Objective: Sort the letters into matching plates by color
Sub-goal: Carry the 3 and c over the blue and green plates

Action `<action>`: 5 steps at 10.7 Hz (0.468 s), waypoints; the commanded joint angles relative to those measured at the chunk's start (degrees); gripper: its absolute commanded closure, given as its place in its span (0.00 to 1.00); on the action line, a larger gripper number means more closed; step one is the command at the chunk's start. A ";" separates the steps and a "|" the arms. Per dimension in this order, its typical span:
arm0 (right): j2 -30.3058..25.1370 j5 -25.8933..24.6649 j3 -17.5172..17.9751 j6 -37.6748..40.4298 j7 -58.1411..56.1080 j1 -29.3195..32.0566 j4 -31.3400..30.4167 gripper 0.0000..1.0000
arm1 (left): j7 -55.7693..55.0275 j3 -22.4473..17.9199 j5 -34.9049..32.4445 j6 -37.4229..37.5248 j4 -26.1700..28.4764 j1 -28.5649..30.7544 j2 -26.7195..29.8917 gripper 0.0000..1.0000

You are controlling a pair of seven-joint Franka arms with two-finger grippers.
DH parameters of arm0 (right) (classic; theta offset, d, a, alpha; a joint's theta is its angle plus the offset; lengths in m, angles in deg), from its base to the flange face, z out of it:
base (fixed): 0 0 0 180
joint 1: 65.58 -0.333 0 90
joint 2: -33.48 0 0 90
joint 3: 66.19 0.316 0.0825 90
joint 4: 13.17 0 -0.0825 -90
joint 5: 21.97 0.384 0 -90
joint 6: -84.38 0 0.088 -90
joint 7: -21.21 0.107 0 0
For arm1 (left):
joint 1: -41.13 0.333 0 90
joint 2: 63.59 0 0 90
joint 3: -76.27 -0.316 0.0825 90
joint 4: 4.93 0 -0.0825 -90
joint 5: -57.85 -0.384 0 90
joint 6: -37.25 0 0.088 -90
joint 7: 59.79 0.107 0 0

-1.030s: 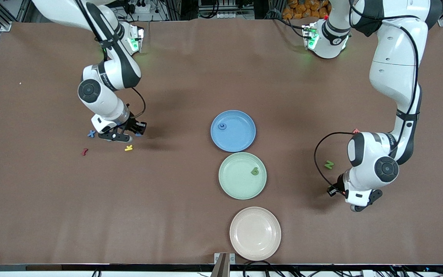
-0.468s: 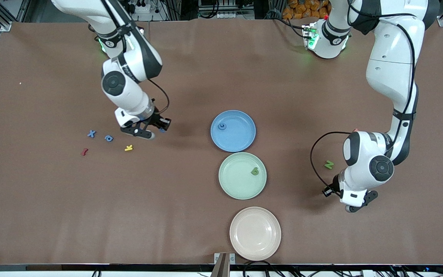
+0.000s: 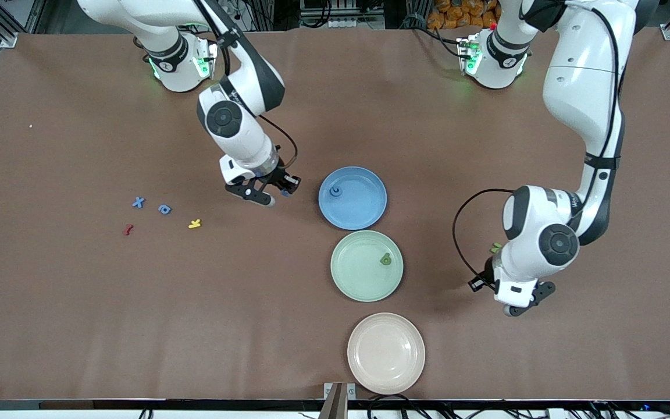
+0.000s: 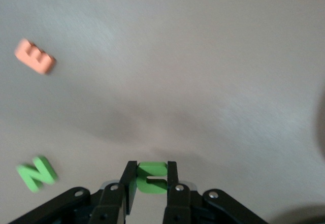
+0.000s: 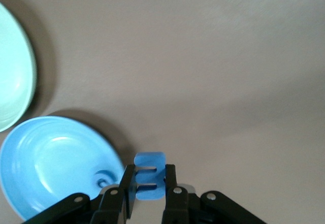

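I count three plates: blue plate [image 3: 352, 198], green plate [image 3: 366, 266], one letter each, and an empty cream plate. Right gripper [image 3: 281, 192] beside the blue plate clamps blue letter [image 5: 150, 182]; left gripper [image 4: 151, 183] clamps green letter [image 4: 151, 177].

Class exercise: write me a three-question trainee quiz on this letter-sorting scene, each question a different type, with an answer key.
1. True or false: the cream plate holds a letter.
2. Multiple choice: the right end effector is shut on A) a yellow letter, B) a blue letter, C) nothing.
3. Fill in: the left end effector is shut on a ____ letter.

Key: 1 false, since the cream plate holds nothing, while the blue plate and the green plate hold one letter each; 2 B; 3 green.
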 commanded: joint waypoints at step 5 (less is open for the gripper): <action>12.37 0.15 -0.51 0.12 19.48 -10.82 16.73 1.00 | -20.28 9.83 0.01 2.04 0.82 -3.89 3.10 1.00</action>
